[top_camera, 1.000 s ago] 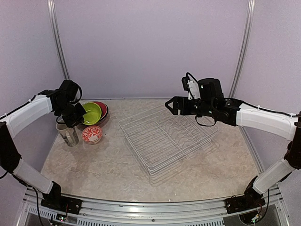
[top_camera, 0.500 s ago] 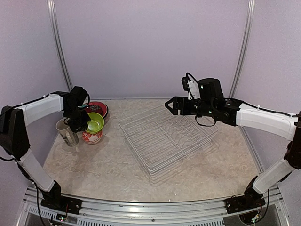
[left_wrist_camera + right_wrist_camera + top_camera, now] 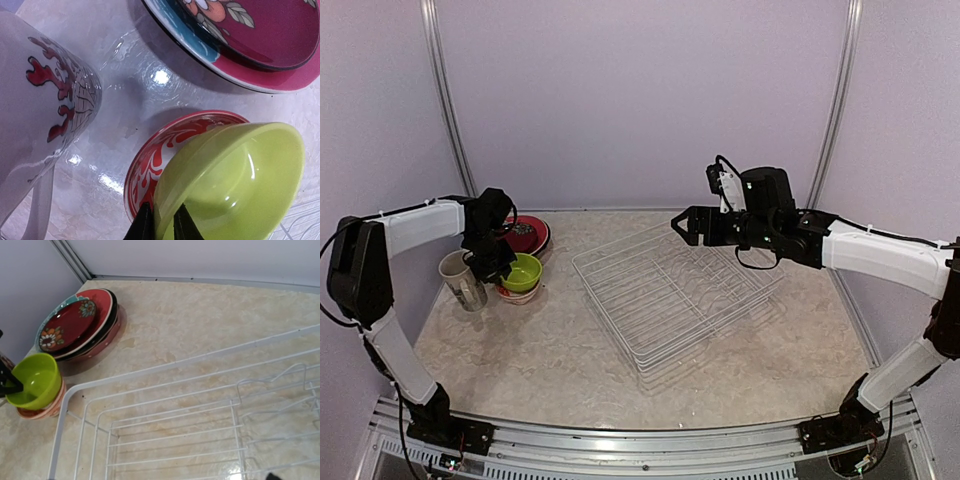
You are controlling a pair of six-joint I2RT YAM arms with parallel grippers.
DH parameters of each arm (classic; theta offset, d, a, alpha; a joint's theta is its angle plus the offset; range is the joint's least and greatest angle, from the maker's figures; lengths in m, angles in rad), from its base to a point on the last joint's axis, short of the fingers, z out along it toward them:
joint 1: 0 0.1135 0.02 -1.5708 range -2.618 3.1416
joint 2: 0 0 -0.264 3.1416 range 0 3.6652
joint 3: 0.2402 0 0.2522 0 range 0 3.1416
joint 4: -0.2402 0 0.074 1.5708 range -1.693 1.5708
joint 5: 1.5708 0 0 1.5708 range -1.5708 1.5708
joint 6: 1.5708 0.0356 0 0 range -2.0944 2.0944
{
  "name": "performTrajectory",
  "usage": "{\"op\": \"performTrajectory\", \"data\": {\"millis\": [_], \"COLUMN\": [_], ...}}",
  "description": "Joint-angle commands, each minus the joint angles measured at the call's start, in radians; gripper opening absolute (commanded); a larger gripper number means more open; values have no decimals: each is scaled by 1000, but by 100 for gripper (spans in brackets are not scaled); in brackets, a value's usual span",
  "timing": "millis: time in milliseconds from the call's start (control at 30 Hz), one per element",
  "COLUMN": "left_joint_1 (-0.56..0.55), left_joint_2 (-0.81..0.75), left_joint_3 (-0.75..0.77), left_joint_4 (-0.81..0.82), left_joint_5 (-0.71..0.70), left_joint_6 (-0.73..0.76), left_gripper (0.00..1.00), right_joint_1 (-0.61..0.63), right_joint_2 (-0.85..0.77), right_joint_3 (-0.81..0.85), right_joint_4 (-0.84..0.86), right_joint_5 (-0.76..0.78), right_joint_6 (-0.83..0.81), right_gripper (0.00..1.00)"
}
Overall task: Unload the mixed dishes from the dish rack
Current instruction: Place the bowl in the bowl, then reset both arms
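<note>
**Item in hand.** The green bowl [image 3: 235,185] sits tilted inside the small red-and-white bowl [image 3: 150,160], at the left of the table [image 3: 550,350]. The mug [image 3: 40,100] is just beside it and the stack of plates [image 3: 80,322] just behind.

**Left gripper** [image 3: 162,227]. One finger is inside the green bowl's rim and one outside, both close against the wall. It appears to be pinching the rim, though only the fingertips show in the wrist view, so firm pressure cannot be confirmed.

**Right gripper** [image 3: 680,225]. The jaws are spread with nothing between them. It hovers over the far corner of the dish rack [image 3: 670,285].

**Handling assessment.** The green bowl looks like glossy moulded plastic, so it is judged light, stiff and unlikely to chip, but slick. Its thin upright rim is the only sound place to take hold, because the rounded body offers no purchase. The patterned bowl beneath looks glazed and more fragile. A tilted bowl let go onto it could rock or slide off.

**Containers.**
- Dish rack: no dish visible among its wires in either the overhead or the right wrist view.
- Green bowl: empty.
- Small bowl: holds the green bowl only.
- Plates: nested flat, a dark red flowered one on top.
- Mug: upright, interior not clearly visible.

**Status.** Unloading is judged nearly or fully done.
</note>
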State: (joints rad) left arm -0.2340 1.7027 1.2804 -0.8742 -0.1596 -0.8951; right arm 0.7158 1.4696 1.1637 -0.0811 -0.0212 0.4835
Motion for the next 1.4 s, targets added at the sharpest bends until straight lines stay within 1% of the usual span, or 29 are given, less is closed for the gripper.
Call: {"op": "performTrajectory", "data": {"millis": [0, 167, 267, 367, 433, 533, 633, 700, 767, 867, 1000, 1200, 1367], "left_joint_1": [6, 4, 0, -2, -6, -16, -32, -42, -52, -67, -77, -95, -105], "left_joint_2": [-8, -46, -73, -109, -141, -188, -258, -313, -379, -452, -566, -670, -738], "left_joint_3": [8, -3, -3, 6, 18, 46, 76, 96, 114, 150, 185, 237, 259], "left_joint_4": [-17, -25, -33, -40, -44, -42, -28, 10, 47, 102, 193, 288, 329], "left_joint_5": [-14, -19, -25, -24, -20, -22, -35, -37, -31, -21, 31, 88, 99], "left_joint_6": [-5, -4, -1, 4, 16, 39, 77, 125, 186, 263, 366, 486, 545], "left_gripper": [16, 31, 36, 42, 50, 67, 84, 92, 97, 99, 99, 99, 99], "right_joint_1": [-10, -11, -9, -10, -14, -23, -40, -50, -61, -73, -76, -76, -77], "right_joint_2": [-31, -32, -35, -42, -54, -79, -113, -148, -181, -229, -297, -412, -523], "right_joint_3": [-19, -15, -10, 2, 11, 21, 31, 38, 46, 70, 101, 131, 145], "right_joint_4": [4, 3, -4, -28, -52, -87, -129, -153, -178, -215, -232, -212, -179], "right_joint_5": [12, 13, 14, 56, 88, 135, 189, 242, 302, 405, 511, 554, 567], "right_joint_6": [-5, -11, -21, -39, -58, -89, -123, -157, -188, -228, -281, -383, -431], "right_gripper": [88, 88, 88, 88, 90, 93, 99, 100, 100, 100, 100, 100, 100]}}
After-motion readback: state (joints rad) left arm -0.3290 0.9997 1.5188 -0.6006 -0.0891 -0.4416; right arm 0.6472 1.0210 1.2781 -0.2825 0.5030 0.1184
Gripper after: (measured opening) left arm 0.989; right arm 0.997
